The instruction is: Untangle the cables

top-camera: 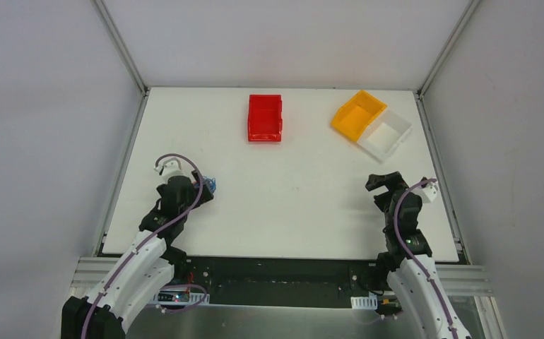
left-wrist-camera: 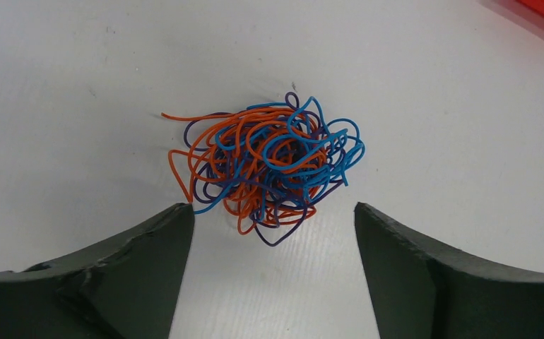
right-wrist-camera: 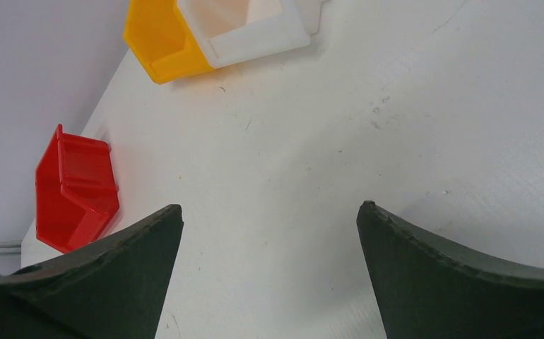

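the cables (left-wrist-camera: 265,169) lie in one tight ball of red-orange, blue and dark purple wire on the white table (top-camera: 290,205), at about 9 o'clock on the tabletop in the overhead view and well apart from the bins. the left gripper (left-wrist-camera: 272,206) is by far the nearer one. in its own wrist view the ball sits at 12 o'clock from the fingertips, just ahead of them and centred on the gap, with its lowest loops dipping level with the tips but touching neither finger. both left fingers are spread wide and hold nothing. the ball has no real long axis. it is only a little wider than it is deep, and a loose red-orange strand trails out toward 10 o'clock, which looks like the easiest end to catch. the right gripper (right-wrist-camera: 269,206) hangs over bare table at about 3 o'clock in the overhead view, its fingers likewise spread and empty. it faces the red bin (right-wrist-camera: 75,187), the yellow bin (right-wrist-camera: 160,39) and the white bin (right-wrist-camera: 255,28) rather than the wires. a short push forward and down by the left arm should put the ball between its fingers, whereas the right arm would need to cross most of the table to help pull strands free.
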